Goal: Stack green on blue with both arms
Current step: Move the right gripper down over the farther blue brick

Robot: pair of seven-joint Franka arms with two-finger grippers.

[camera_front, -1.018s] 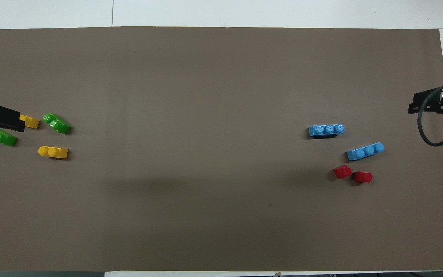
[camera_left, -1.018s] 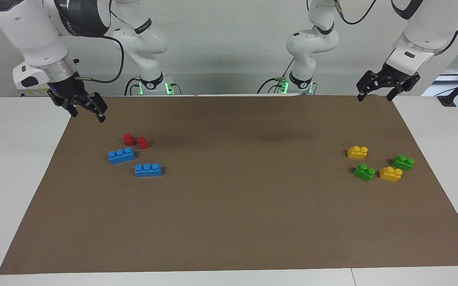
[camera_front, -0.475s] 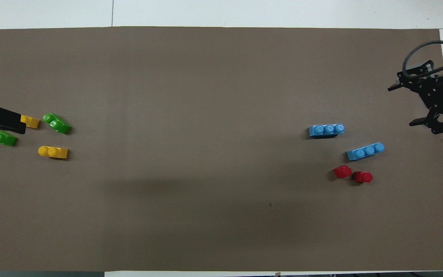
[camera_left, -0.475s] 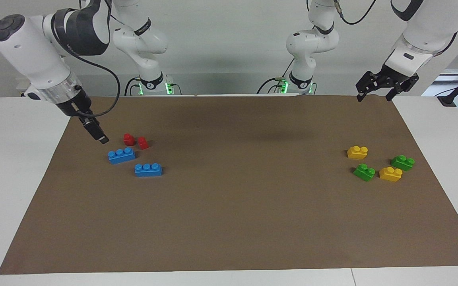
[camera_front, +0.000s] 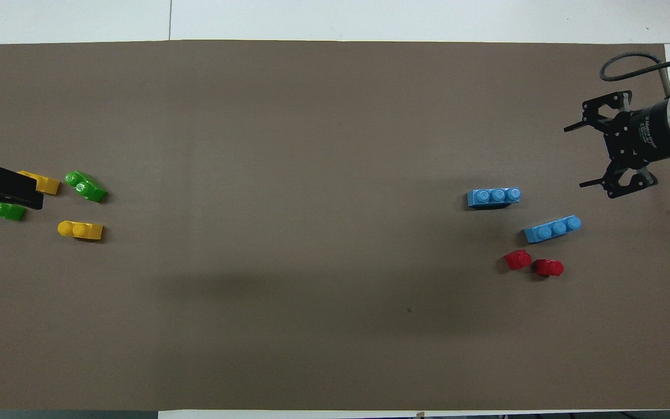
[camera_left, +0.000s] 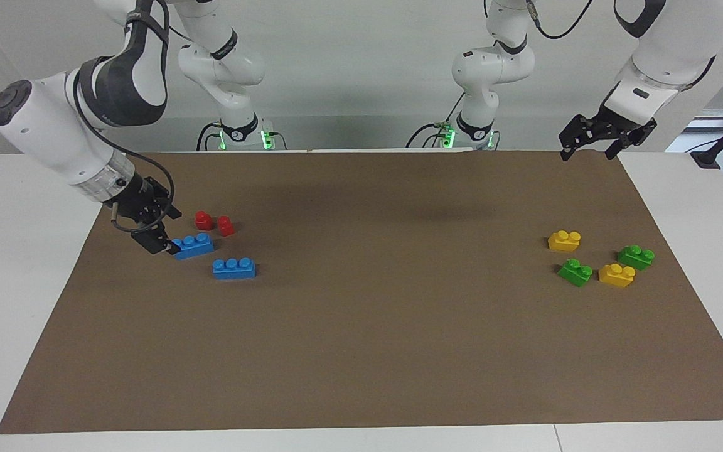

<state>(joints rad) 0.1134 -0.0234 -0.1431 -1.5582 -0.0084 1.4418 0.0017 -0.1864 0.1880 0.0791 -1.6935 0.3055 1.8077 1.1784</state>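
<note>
Over the right arm's end of the tabletop (camera_left: 361, 351), my right claw (camera_left: 159, 235) hangs spread apart, high up, short of the blue bricks (camera_left: 192, 246). My left claw (camera_left: 594, 138), also spread, hovers over the mat's edge; the green brick (camera_left: 575, 272) sits between yellow bricks (camera_left: 616, 275).

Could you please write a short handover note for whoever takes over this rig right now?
Right gripper: open, raised well above the sky-blue three-stud plastic brick nearer the robots; not touching it, not gripped.
Left gripper: open, raised over the brown mat's edge at its own end, holding nothing.
The second blue three-stud brick lies close by, with two small red bricks nearer the robots.
The bright-green two-stud plastic brick, a darker green brick and two yellow bricks lie at the left arm's end.
Done: nothing picked or stacked.
Left: grasp blue, grasp green, stack green on blue.
</note>
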